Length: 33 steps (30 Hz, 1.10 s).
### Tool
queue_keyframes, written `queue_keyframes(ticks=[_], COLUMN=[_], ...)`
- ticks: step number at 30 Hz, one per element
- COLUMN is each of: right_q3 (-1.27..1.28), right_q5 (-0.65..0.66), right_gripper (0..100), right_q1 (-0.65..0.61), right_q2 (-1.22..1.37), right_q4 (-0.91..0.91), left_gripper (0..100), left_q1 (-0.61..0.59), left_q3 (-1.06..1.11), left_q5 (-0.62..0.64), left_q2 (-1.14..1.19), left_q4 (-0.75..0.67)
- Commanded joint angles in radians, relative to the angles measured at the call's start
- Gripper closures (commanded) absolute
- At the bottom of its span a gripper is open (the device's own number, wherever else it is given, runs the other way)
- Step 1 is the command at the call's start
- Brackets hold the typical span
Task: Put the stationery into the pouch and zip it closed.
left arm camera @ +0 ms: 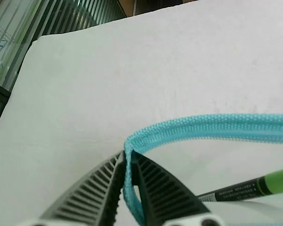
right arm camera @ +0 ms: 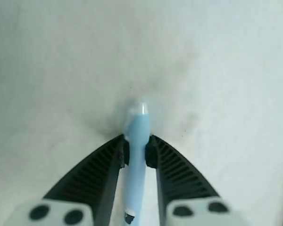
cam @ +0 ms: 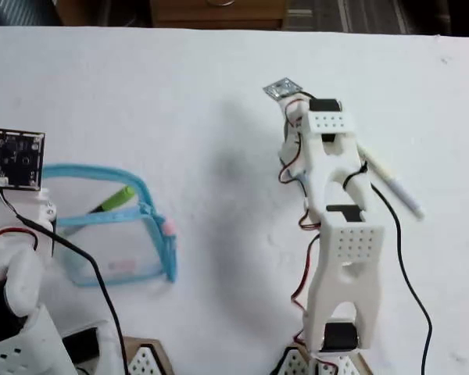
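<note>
So here's where my two claws are; the left claw point(left arm camera: 128, 162) is pinched shut on the teal zipper edge point(left arm camera: 217, 126) of the pouch point(cam: 113, 242), with the fabric band squeezed right between the ribbed pads point(left arm camera: 153, 181). The pouch is clear with teal trim and lies near the left edge of the counter point(cam: 219, 117), toward the near side, just beside my left arm point(cam: 16, 289). Its mouth is gaping open, with the two zipper bands spread apart; there's a little pink pull point(cam: 168, 228) at the end of the zipper that faces the counter's middle. A green-capped marker point(cam: 113, 199) sits in that open mouth between the bands; from the left wrist I can see its black barrel and green cap point(left arm camera: 254, 186) just past the claw.

My right claw point(right arm camera: 136, 141) is closed around a light-blue pen point(right arm camera: 139, 122); the pen runs straight out between the pads with its tip pointing down at the white counter and a soft shadow under it; can't tell if the tip is actually touching. My right arm point(cam: 340, 234) stretches from the near edge toward the far edge, a bit right of the counter's middle, well apart from the pouch. One more pen, whitish with a yellow end point(cam: 391, 183), lies flat on the counter just beside that arm, on the side toward the right edge.
</note>
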Motion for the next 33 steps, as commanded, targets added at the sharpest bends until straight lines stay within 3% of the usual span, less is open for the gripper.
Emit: queue_keyframes(ticks=[1,7,12,19,24,29,33], right_q3=[-0.074,-0.201,-0.365,-0.453,-0.462,-0.453,-0.463], right_q5=[-0.02,-0.041,-0.239,-0.451,-0.631,-0.818,-0.845], right_gripper=[98.1,98.1,98.1,98.1,98.1,98.1,98.1], right_q1=[-0.007,-0.013,-0.056,-0.358,-0.562,-0.668,-0.69], right_q2=[-0.104,-0.26,-0.46,-0.72,-0.82,-0.862,-0.863], right_q4=[0.082,0.197,0.229,0.366,0.295,0.252,0.163], left_gripper=[98,98,98,98,98,98,98], left_q1=[-0.019,-0.019,-0.022,-0.019,-0.019,-0.019,-0.019], left_q3=[0.204,0.196,0.195,0.198,0.201,0.201,0.201], left_q5=[-0.002,-0.002,0.003,0.003,0.002,0.003,0.003], left_q2=[0.039,0.039,0.039,0.039,0.042,0.039,0.039], left_q4=[0.031,0.029,0.028,0.025,0.025,0.026,0.025])
